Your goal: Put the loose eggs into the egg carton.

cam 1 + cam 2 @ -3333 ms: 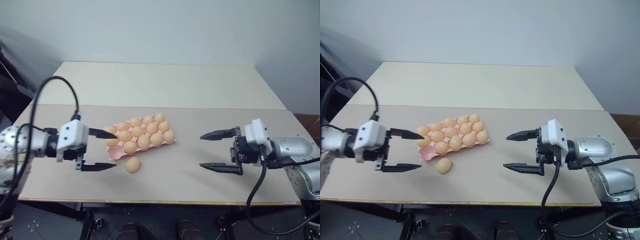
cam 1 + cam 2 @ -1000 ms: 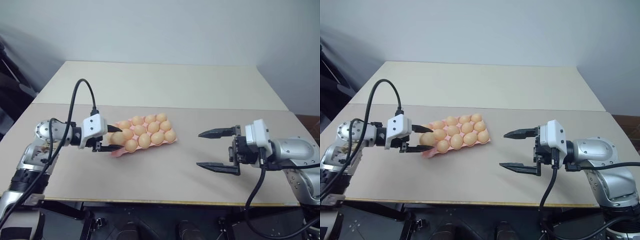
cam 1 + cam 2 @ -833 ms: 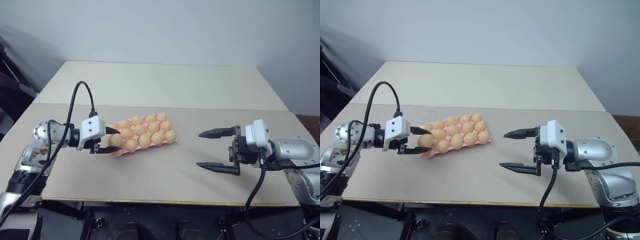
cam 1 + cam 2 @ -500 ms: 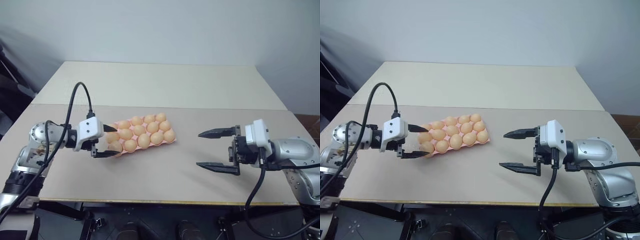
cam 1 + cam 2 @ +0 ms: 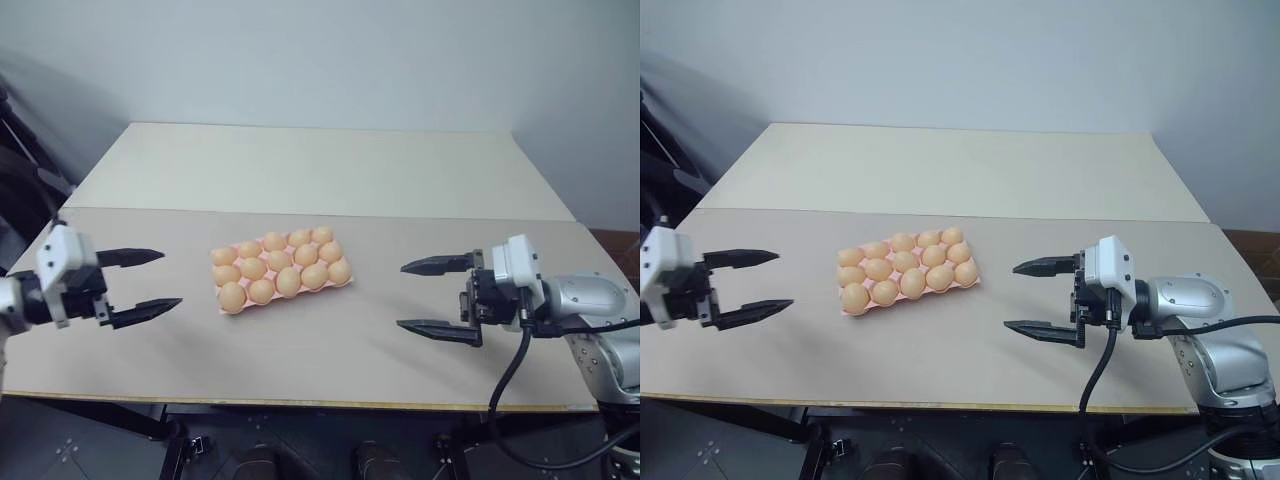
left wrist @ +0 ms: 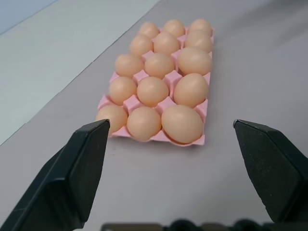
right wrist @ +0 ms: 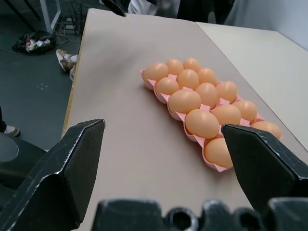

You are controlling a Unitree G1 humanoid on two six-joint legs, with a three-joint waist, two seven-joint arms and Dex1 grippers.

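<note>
The egg carton (image 5: 282, 272) lies near the middle of the grey worktop (image 5: 330, 350), a little toward the robot's left, with eggs (image 5: 288, 281) seated in all its cups, three rows of five. The left claw (image 5: 140, 282) hangs well off the carton's left end, level and pointing toward it, spread wide and empty, while the right claw (image 5: 437, 296) hovers well to the carton's right, pointing left, equally wide and empty. The right wrist view adds dark floor beyond the worktop's near edge, with shoes (image 7: 63, 60) and clutter there.
</note>
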